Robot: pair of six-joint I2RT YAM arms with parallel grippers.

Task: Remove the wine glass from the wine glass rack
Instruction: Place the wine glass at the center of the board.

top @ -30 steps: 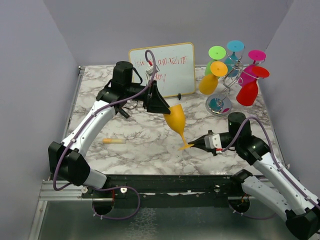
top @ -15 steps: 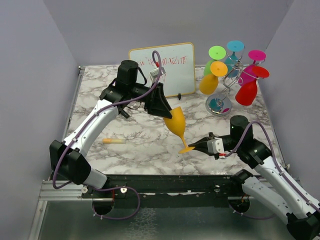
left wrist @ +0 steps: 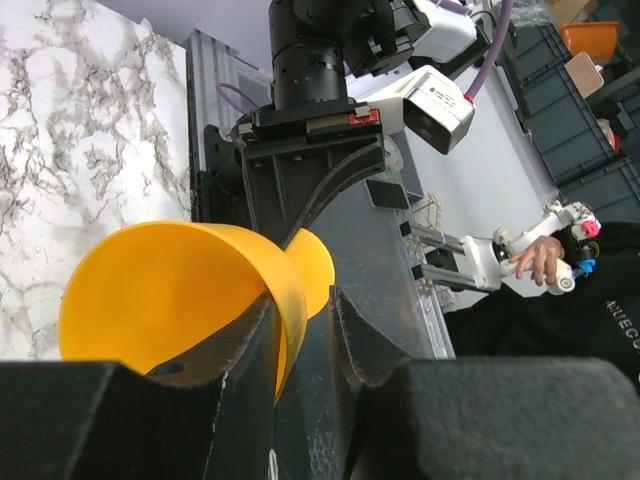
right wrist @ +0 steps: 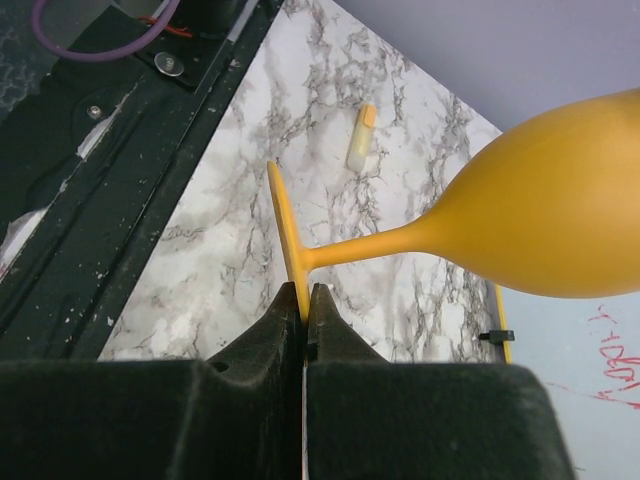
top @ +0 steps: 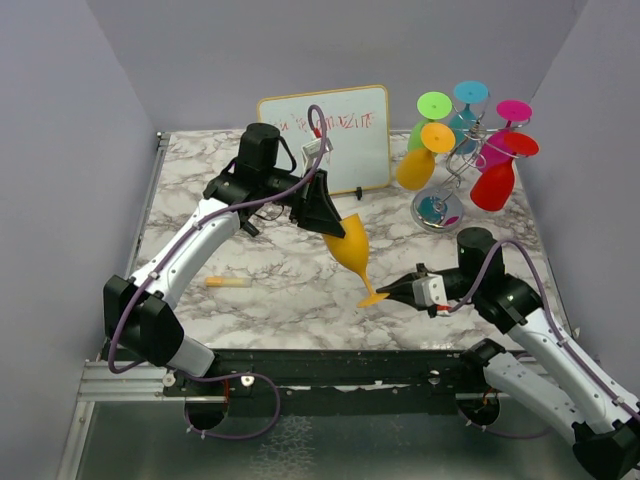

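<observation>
the orange glass is off the rack and hangs in the air over the middle of the table, well apart from the rack, which stands at about 2 o'clock from it. it's tilted, bowl up toward 11 o'clock and foot down toward 5 o'clock, so nothing rests on the marble.

the right gripper reaches in from 3 o'clock and has its jaws pinched together on the edge of the foot. the wrist view shows the thin disc wedged right between the pads. that grip looks like what carries the glass, and it leaves the bowl free for the other arm.

the left gripper comes at the bowl's mouth from 11 o'clock, one finger inside the bowl and the other outside, so the rim wall runs between them. the gap is narrow. whether both pads truly bite on the wall, i cannot tell, since a dark sliver shows beside the outer finger.

to me it reads as a hand-over: foot held on one side, rim taken on the other. a thin wall gripped at an angle could slip if the right lets go too soon.

five other glasses hang on the rack. a board leans at 12 o'clock.
</observation>
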